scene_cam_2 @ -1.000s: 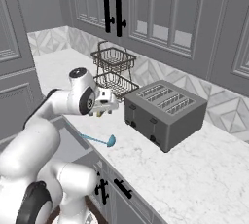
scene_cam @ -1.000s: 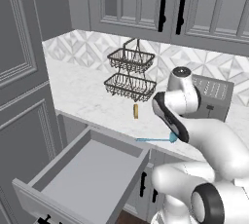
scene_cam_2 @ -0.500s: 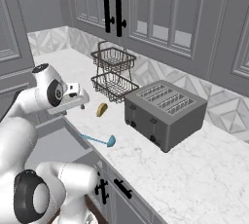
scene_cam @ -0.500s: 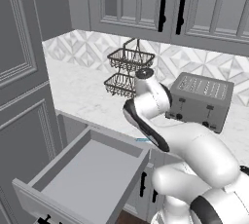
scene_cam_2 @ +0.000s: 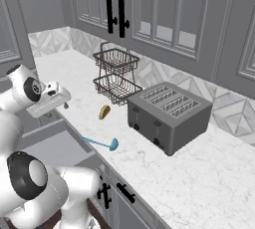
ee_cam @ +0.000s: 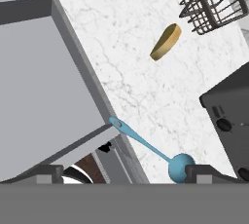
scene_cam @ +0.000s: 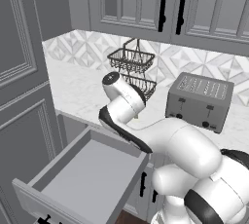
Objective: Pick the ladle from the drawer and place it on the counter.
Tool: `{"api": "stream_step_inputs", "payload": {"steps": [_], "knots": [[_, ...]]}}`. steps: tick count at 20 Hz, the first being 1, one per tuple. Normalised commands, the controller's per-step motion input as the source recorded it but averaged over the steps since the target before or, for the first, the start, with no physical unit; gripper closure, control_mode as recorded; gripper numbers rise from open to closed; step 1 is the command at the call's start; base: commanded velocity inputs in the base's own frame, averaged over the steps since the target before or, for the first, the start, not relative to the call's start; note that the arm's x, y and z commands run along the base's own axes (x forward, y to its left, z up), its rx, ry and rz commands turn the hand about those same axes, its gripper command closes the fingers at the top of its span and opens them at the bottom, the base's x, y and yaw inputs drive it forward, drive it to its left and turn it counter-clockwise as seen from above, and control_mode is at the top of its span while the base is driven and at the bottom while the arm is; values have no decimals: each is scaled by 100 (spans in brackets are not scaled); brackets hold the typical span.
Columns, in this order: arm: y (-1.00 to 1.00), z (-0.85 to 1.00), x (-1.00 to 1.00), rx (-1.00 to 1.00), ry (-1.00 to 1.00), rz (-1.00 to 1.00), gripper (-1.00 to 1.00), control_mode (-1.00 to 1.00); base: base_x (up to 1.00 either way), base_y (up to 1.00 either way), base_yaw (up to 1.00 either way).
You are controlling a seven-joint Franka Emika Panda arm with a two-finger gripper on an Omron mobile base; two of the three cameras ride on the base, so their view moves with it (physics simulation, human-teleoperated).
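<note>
The teal ladle (scene_cam_2: pixel 99 143) lies flat on the white marble desk (scene_cam_2: pixel 199 173), its small round bowl toward the toaster (scene_cam_2: pixel 168 117) and its thin handle running out to the desk's front edge, where the tip just overhangs the open drawer (scene_cam: pixel 92 179) — seen from the hand camera, the handle end (ee_cam: pixel 116 123) sits right at the corner of the drawer's side wall. The wide grey drawer stands pulled out below the desk edge, its flat floor bare in the left base view. A small yellow-brown lump (scene_cam_2: pixel 104 111) rests on the marble between the ladle and a two-tier black wire basket (scene_cam_2: pixel 115 73), apart from both. The arm reaches over the left end of the desk, and its claw (scene_cam_2: pixel 49 101) hangs above the drawer's corner, over the ladle's handle end and holding nothing. In the hand view the two dark fingertips (ee_cam: pixel 46 173) rise far apart at the bottom corners — the jaws spread wide, with the ladle's bowl (ee_cam: pixel 181 166) just beside the right-hand tip. Grey cabinet doors with black handles (scene_cam_2: pixel 115 7) line the wall above.
</note>
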Motion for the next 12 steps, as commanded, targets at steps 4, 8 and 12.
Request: {"api": "stream_step_inputs", "payload": {"steps": [4, 8, 12], "knots": [[0, 0, 0, 0, 0, 0, -100, -100, 0, 0, 0], [0, 0, 0, 0, 0, 0, -100, -100, 0, 0, 0], [0, 0, -9, 0, -2, 0, -100, -100, 0, 0, 0]]}}
